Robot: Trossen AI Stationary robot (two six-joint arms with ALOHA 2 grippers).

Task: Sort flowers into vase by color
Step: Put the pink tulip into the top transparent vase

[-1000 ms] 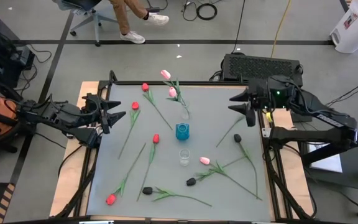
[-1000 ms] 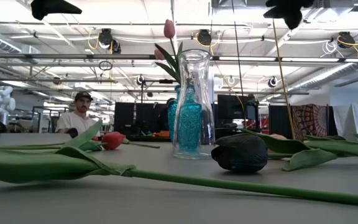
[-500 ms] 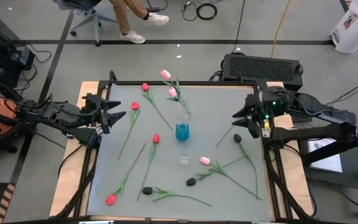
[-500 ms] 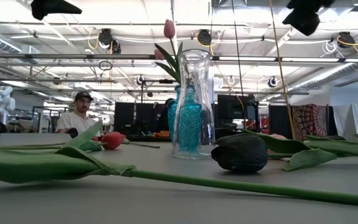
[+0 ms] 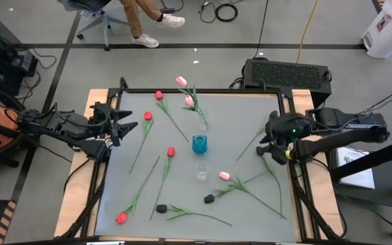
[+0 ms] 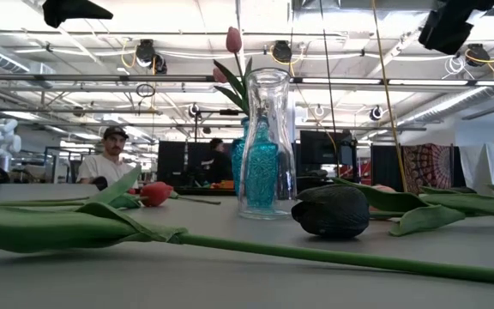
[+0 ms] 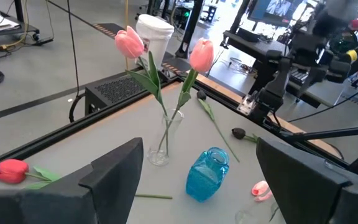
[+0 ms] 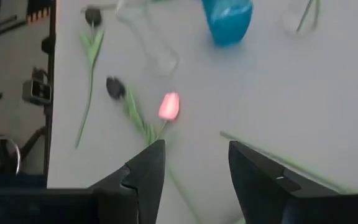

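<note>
Right gripper: over the table's right edge, above a black tulip; fingers parted, nothing between them; from the low view only a dark tip is visible at the top corner.
Left gripper: at the left edge, fingers spread wide, empty.
Flowers: two pink tulips stand in a thin clear vase; the rest lie loose across the table, red to the left, black and pink toward the near right.
Blue vase: centre, holding no stems.
Clear vase: just nearer, hard to make out from above.
Open room: bare table between blue vase and the stems near the right edge.
</note>
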